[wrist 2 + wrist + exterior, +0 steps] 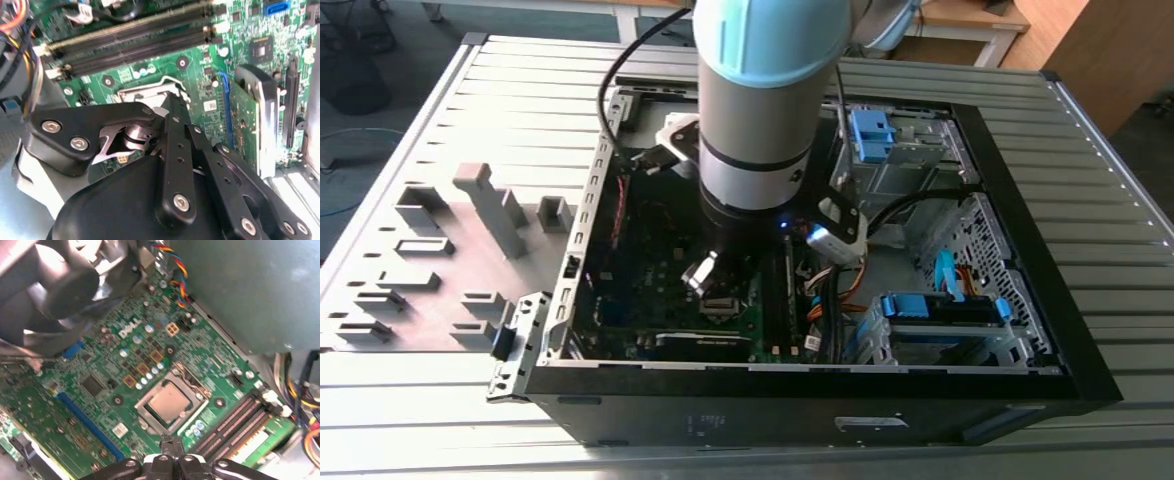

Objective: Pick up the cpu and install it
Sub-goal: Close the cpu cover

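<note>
The cpu (169,402), a small square chip with a dull silver top, lies flat in its socket on the green motherboard (100,360). The socket's metal frame (143,413) surrounds it. In the first wrist view my gripper (172,442) hangs just beside the socket's edge, shut, with nothing between its tips. In the exterior view the arm reaches down into the open PC case (1067,330), and the gripper (710,278) hovers over the socket area (720,306).
Black memory slots (235,422) run beside the socket, and a blue expansion slot (87,420) lies on its other side. A fan (50,285) and coloured cables (176,277) sit near. An upright expansion card (245,125) stands close to the gripper. Grey fixtures (480,230) stand at the exterior view's left.
</note>
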You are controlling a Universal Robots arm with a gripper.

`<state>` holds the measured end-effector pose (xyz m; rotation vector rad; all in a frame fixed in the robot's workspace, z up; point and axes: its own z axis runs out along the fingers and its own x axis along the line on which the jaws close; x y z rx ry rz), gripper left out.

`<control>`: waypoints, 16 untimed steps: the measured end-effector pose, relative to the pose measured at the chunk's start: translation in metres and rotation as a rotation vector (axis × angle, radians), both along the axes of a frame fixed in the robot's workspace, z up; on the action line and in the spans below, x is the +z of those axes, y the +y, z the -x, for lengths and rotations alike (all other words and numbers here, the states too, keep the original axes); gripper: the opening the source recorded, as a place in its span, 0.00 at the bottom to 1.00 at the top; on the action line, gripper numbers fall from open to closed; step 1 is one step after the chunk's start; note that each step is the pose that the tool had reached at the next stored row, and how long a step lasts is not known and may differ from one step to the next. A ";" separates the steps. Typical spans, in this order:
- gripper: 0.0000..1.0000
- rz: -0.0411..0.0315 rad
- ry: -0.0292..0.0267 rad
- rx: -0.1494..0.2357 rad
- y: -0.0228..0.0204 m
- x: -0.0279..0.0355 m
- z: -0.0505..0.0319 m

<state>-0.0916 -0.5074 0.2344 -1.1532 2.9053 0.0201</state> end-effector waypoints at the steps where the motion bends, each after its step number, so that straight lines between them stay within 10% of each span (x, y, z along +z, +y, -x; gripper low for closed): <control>1: 0.11 0.0005 0.0000 0.001 0.0000 -0.0009 0.0024; 16: 0.11 0.0070 0.0005 -0.089 -0.0033 -0.0089 0.0131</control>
